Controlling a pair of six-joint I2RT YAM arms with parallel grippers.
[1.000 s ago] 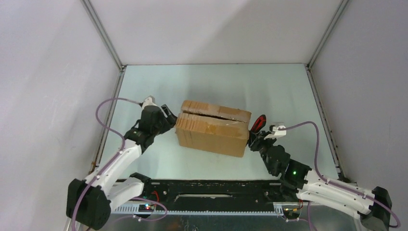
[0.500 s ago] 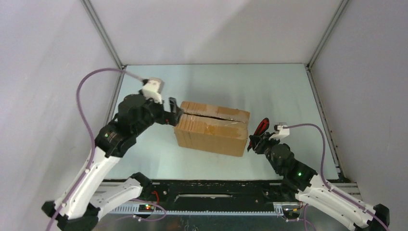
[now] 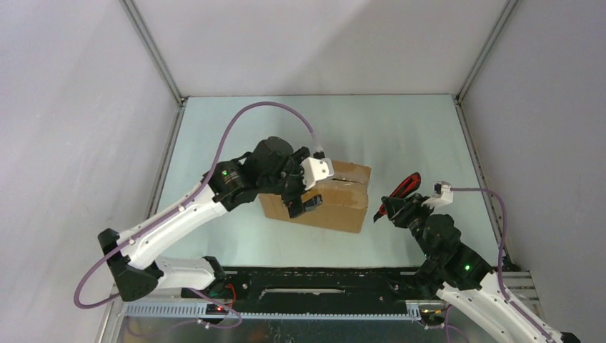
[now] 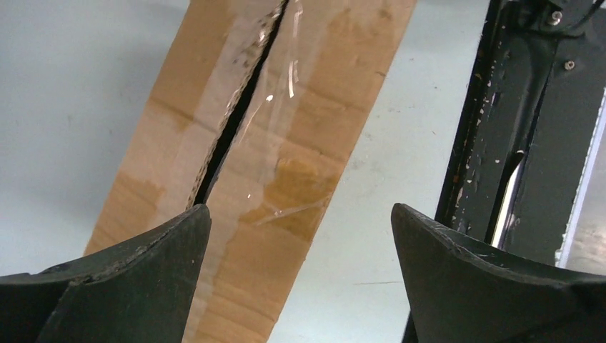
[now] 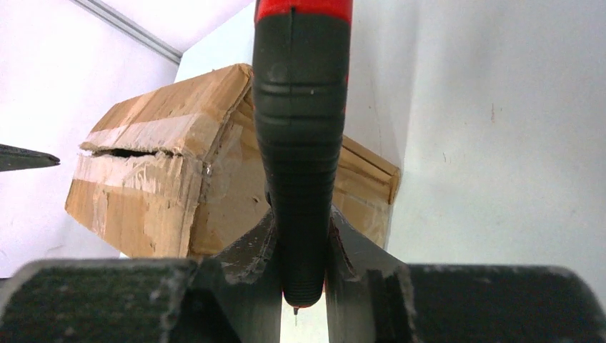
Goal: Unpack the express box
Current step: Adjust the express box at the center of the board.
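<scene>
The express box (image 3: 343,196) is a brown carton lying in the middle of the table, its taped top seam split open along its length (image 4: 243,107). My left gripper (image 3: 299,206) hangs over the box's left half, near its front edge. In the left wrist view the left gripper (image 4: 300,214) is open wide above the box (image 4: 300,143), holding nothing. My right gripper (image 3: 393,209) is off the box's right end, shut on a red-and-black utility knife (image 3: 401,191). The right wrist view shows the knife (image 5: 300,143) clamped between the fingers, with the box (image 5: 164,179) behind it.
A black rail (image 3: 321,275) runs along the table's near edge and shows in the left wrist view (image 4: 529,107). White enclosure walls and metal frame posts (image 3: 154,53) bound the table on three sides. Purple cables loop from both wrists.
The left arm has swung from the box's left end up over its top, and its gripper has opened wide. The right arm has shifted only slightly to the right with the knife.
</scene>
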